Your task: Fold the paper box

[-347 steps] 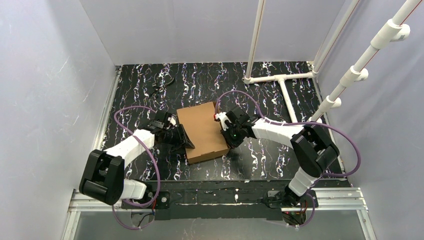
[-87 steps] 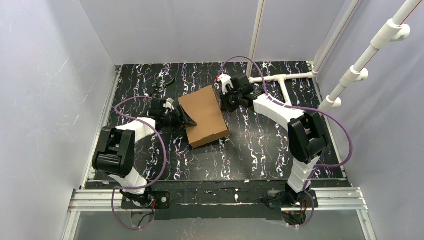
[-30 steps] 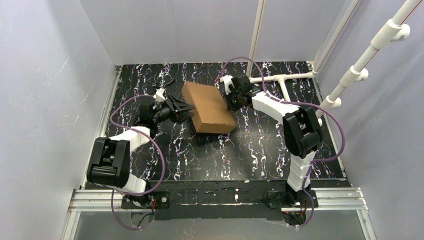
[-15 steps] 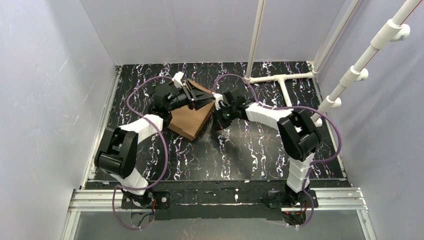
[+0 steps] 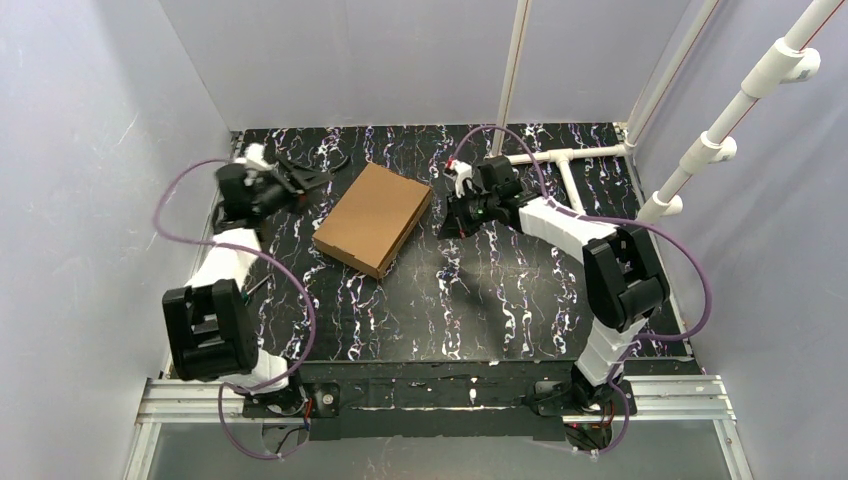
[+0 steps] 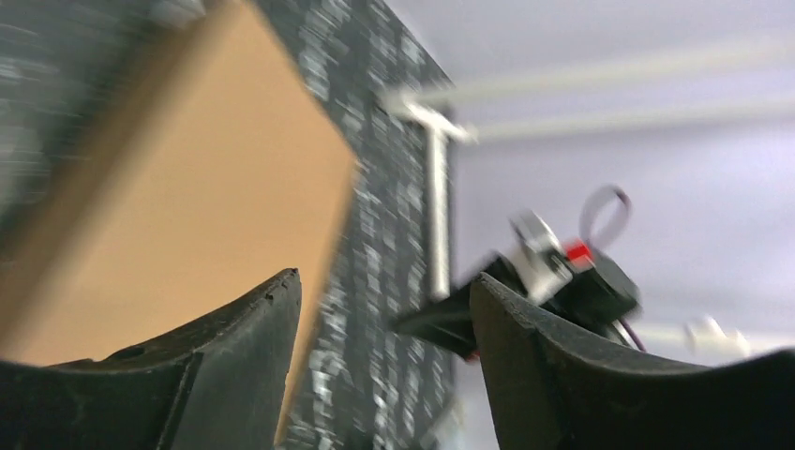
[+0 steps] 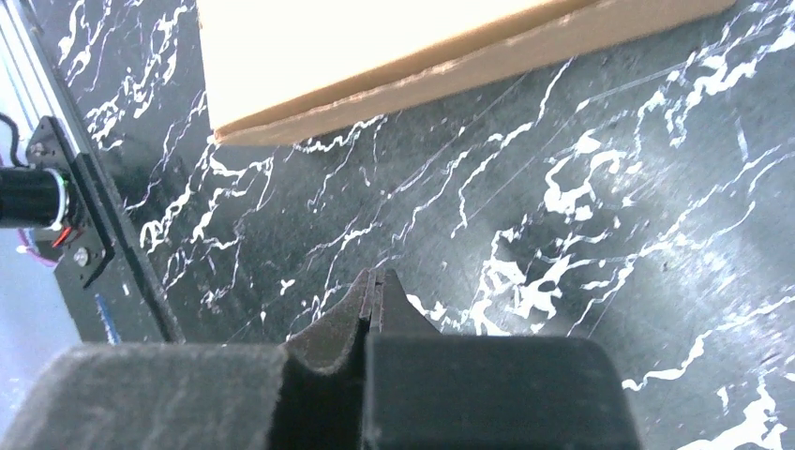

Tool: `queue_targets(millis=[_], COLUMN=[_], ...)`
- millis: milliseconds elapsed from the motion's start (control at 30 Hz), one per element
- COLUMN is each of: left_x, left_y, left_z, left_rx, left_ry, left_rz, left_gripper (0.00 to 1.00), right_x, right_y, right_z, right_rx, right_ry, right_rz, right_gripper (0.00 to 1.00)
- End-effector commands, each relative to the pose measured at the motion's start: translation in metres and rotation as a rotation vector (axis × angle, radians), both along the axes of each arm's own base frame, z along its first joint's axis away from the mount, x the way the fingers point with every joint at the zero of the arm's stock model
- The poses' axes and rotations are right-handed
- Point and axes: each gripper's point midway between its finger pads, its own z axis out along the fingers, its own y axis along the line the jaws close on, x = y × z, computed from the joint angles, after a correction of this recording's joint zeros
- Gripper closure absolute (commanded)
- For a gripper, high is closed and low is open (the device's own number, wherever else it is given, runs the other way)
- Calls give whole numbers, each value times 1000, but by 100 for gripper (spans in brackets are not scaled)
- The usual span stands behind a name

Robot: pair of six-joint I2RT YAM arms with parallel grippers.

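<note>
The plain brown cardboard paper box (image 5: 373,218) lies flat and closed on the black, white-veined marbled tabletop (image 5: 500,300), a little toward 10 o'clock from its centre. No arm touches it. At the box's 10 o'clock, the left gripper (image 5: 298,180) hangs clear with its black fingers (image 6: 253,347) spread apart and nothing between them. At the box's 3 o'clock, the right gripper (image 7: 375,286) sits low over the table, fingers pressed together and empty.
</note>
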Motion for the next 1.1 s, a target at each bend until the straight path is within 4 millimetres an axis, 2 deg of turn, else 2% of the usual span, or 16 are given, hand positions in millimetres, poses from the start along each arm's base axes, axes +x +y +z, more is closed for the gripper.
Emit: queue_targets(millis=[0, 67, 133, 300, 567, 633, 733, 833, 1067], left_x=[-17, -14, -8, 4, -9, -11, -10, -15, -29], left_y=[96, 116, 121, 97, 74, 63, 40, 6, -53], left_z=[-62, -82, -98, -120, -154, -153, -133, -114, -93], left_rx=[356, 459, 481, 360, 306, 280, 234, 193, 170], left_ry=[200, 280, 329, 326, 394, 382, 312, 255, 186], left_rz=[212, 237, 210, 87, -27, -71, -139, -229, -314], left_gripper=[38, 49, 62, 71, 77, 77, 76, 75, 73], right_x=[30, 47, 55, 66, 66, 65, 64, 60, 39], right_y=[13, 12, 11, 18, 32, 34, 34, 36, 35], right_z=[14, -2, -14, -28, -67, -69, -67, -65, -55], right_rx=[-37, -131, -167, -174, -217, -217, -210, -196, -134], right_ry=[-125, -130, -117, -100, -19, -15, -18, -15, 2], right_rz=[5, -58, -105, -165, -152, -145, -136, -121, -89], right_gripper=[99, 99, 99, 99, 99, 99, 99, 99, 99])
